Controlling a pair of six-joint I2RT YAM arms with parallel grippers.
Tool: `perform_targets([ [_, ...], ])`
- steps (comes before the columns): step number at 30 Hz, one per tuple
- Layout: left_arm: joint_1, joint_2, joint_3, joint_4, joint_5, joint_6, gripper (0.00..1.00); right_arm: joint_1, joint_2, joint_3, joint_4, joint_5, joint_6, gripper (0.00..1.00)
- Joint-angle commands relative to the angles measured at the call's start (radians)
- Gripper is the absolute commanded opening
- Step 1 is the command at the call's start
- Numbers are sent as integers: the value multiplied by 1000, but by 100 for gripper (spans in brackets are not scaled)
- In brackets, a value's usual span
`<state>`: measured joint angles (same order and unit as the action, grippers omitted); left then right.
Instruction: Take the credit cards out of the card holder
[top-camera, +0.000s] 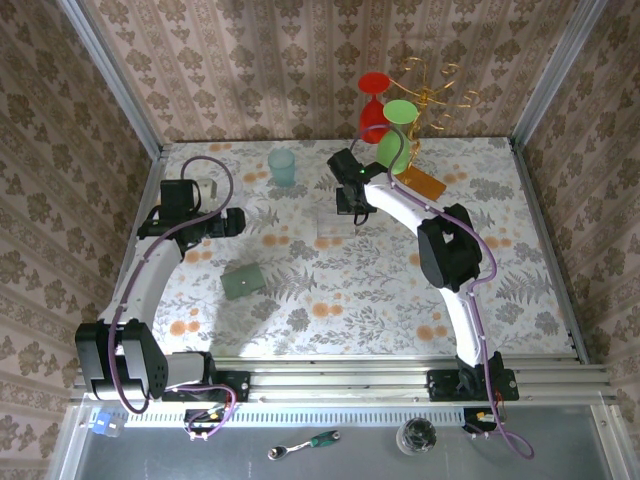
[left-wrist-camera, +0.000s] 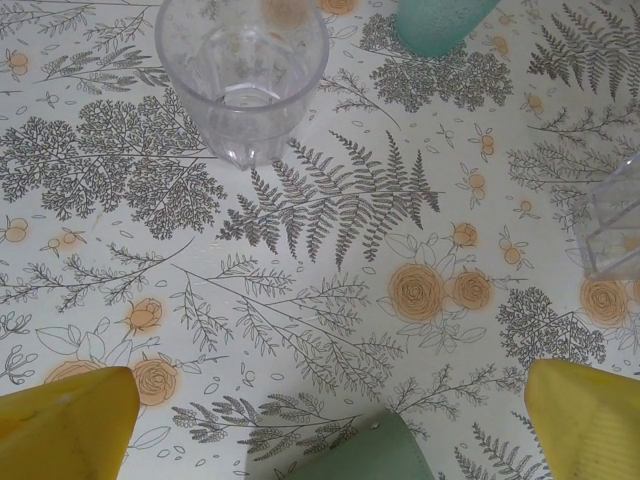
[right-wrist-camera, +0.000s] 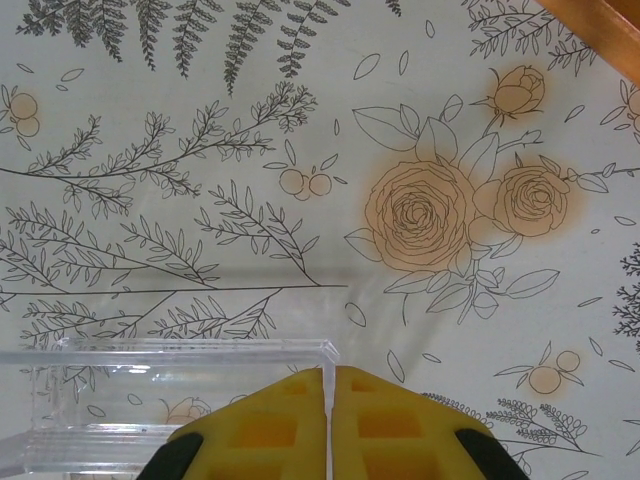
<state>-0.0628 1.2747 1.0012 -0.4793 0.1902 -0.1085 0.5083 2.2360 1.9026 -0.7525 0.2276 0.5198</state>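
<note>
Bright, even light leaves only faint soft shadows; all 3 views are reasonably sharp.

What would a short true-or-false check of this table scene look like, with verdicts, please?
1. The flat grey-green folding wallet lies folded shut on the flower-patterned table. True.
2. The left gripper is shut. False: its yellow fingers stand wide apart.
3. The right gripper has its yellow fingers closed together. True.
4. The orange-brown wooden slab lies beside the left arm. False: it lies at the far right, beyond the right arm.
</note>
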Motion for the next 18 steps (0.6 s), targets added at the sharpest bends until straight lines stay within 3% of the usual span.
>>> perform_targets([
  [1,6,5,-4,-1,17,-7,100,-3,13,16,-12,-10,-2,10],
  [18,8,0,-3,-3,17,-7,100,-3,-1,12,18,-37,-16,15],
])
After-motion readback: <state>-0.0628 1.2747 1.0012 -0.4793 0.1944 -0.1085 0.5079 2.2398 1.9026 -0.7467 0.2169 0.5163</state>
